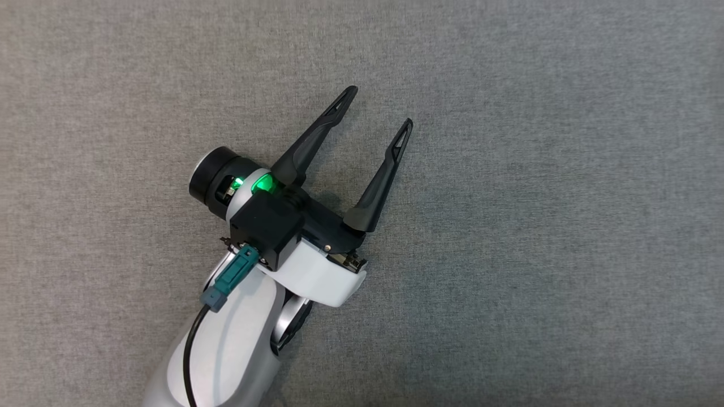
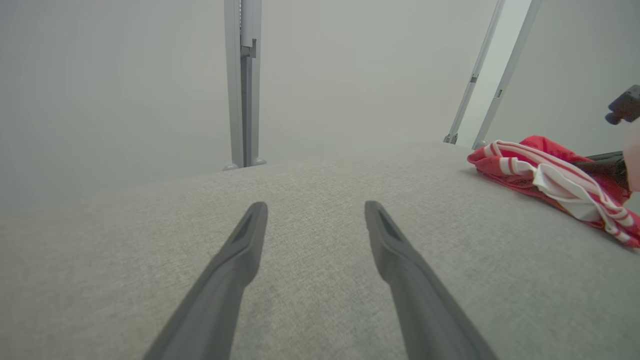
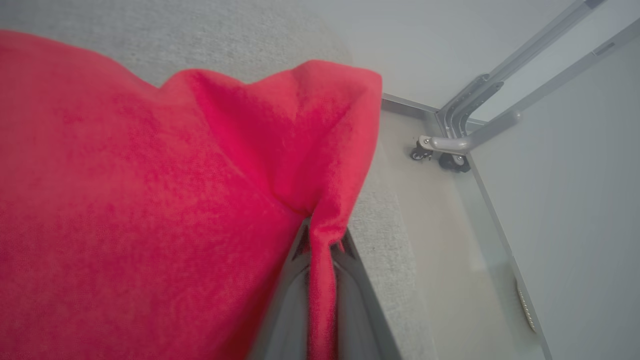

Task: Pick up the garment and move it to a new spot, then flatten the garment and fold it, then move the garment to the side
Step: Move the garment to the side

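left end effector (image 1: 380, 107) fingers apart above grey fabric bench (image 1: 565, 226); right end effector (image 3: 320, 242) clamped on red white-striped fabric garment (image 3: 150, 200).

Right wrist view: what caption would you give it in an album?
Right hand pinches a fold of the red garment by the table's edge.

The head camera looked straight down on the table (image 1: 537, 226) from above, the left gripper (image 1: 380, 106) near mid-view. The left wrist camera sat low, facing along its fingers (image 2: 235, 260) across the table to the far posts (image 2: 242, 85), the garment (image 2: 550, 175) at right. The right wrist camera was close against that garment, facing down past the table edge to the floor (image 3: 450, 240); all three shared the table.
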Robot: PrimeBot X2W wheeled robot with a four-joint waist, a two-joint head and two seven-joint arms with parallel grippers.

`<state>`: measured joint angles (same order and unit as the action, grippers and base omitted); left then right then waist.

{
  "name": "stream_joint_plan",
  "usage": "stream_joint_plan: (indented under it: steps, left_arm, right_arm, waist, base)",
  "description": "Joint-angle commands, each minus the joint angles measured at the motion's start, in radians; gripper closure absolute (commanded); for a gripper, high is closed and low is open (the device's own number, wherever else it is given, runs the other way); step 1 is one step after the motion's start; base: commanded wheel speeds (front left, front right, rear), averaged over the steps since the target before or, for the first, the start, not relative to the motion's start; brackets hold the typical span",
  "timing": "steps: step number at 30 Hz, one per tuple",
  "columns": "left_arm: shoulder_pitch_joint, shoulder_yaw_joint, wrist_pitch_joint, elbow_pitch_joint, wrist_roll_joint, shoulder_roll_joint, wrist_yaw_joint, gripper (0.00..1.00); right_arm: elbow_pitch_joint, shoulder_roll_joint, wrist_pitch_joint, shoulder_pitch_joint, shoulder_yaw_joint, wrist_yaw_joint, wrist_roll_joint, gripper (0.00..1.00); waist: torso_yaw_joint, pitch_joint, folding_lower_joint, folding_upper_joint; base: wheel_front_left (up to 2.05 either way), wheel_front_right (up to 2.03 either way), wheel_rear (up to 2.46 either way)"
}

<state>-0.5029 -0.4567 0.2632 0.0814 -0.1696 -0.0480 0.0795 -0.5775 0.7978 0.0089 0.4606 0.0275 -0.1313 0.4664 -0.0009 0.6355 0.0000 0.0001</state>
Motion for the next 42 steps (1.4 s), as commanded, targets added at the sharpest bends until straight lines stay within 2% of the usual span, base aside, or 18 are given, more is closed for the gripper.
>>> stream_joint_plan:
  steps: [1, 5, 8, 9, 10, 11, 18, 22, 24, 28, 34, 42]
  left_arm:
    - [-0.02, -0.003, 0.002, -0.01, 0.001, -0.005, 0.005, 0.0]
    - [-0.024, -0.015, 0.001, -0.02, -0.001, -0.005, 0.006, 0.0]
    - [-0.026, -0.02, 0.001, -0.014, -0.004, -0.005, 0.005, 0.0]
    - [-0.027, -0.021, 0.0, -0.012, -0.005, -0.005, 0.005, 0.0]
    - [-0.027, -0.022, 0.0, -0.01, -0.006, -0.005, 0.004, 0.0]
    - [-0.026, -0.023, 0.0, -0.008, -0.006, -0.005, 0.004, 0.0]
    - [-0.008, -0.02, 0.001, 0.013, -0.012, -0.005, -0.005, 0.0]
    - [0.02, -0.012, 0.001, 0.029, -0.015, -0.005, -0.016, 0.0]
    - [0.051, 0.0, 0.001, 0.039, -0.016, -0.005, -0.022, 0.0]
    - [0.08, 0.011, 0.001, 0.043, -0.018, -0.005, -0.03, 0.0]
    - [0.169, 0.066, 0.001, 0.05, -0.024, -0.005, -0.056, 0.0]
    - [0.277, 0.165, 0.001, 0.063, 0.003, -0.005, -0.06, 0.0]
  right_arm:
    - [-0.013, 0.01, 0.003, -0.006, 0.061, 0.001, -0.032, 1.0]
    - [-0.005, -0.024, 0.015, -0.02, 0.196, 0.001, -0.125, 1.0]
    - [0.023, -0.057, 0.031, -0.035, 0.253, 0.001, -0.18, 1.0]
    - [0.035, -0.068, 0.035, -0.04, 0.269, 0.001, -0.198, 0.91]
    - [0.044, -0.076, 0.041, -0.04, 0.282, 0.001, -0.212, 0.53]
    - [0.057, -0.086, 0.041, -0.045, 0.289, 0.001, -0.226, 0.0]
    - [0.136, -0.149, 0.096, -0.053, 0.317, 0.001, -0.297, 0.0]
    - [0.189, -0.172, 0.123, -0.045, 0.333, 0.001, -0.353, 0.0]
    - [0.234, -0.195, 0.131, -0.031, 0.295, 0.001, -0.36, 0.0]
    - [0.272, -0.221, 0.13, -0.023, 0.246, 0.001, -0.346, 0.0]
    - [0.34, -0.303, 0.113, -0.049, 0.103, 0.001, -0.302, 0.0]
    - [0.367, -0.42, 0.025, -0.109, -0.026, 0.001, -0.253, 0.0]
  waist:
    - [0.005, 0.036, 0.0, -0.0001]
    - [0.009, 0.051, 0.0, -0.0001]
    - [0.012, 0.054, 0.0, -0.0001]
    - [0.013, 0.054, 0.0, -0.0001]
    - [0.015, 0.053, 0.0, -0.0001]
    - [0.016, 0.051, 0.0, -0.0001]
    - [0.017, 0.004, 0.0, -0.0001]
    - [0.009, -0.074, 0.0, -0.0001]
    - [0.002, -0.139, 0.0, -0.0001]
    - [0.003, -0.195, 0.0, -0.0001]
    - [0.024, -0.328, 0.0, -0.0001]
    - [0.058, -0.454, 0.0, -0.0001]
  base:
    - [0.0, 0.0, 0.0]
    - [0.0, 0.0, 0.0]
    - [0.0, 0.0, 0.0]
    - [0.0, 0.0, 0.0]
    - [0.0, 0.0, 0.0]
    - [0.0, 0.0, 0.0]
    - [0.0, 0.0, 0.0]
    - [0.0, 0.0, 0.0]
    - [0.0, 0.0, 0.0]
    - [0.0, 0.0, 0.0]
    - [0.0, 0.0, 0.0]
    - [0.0, 0.0, 0.0]
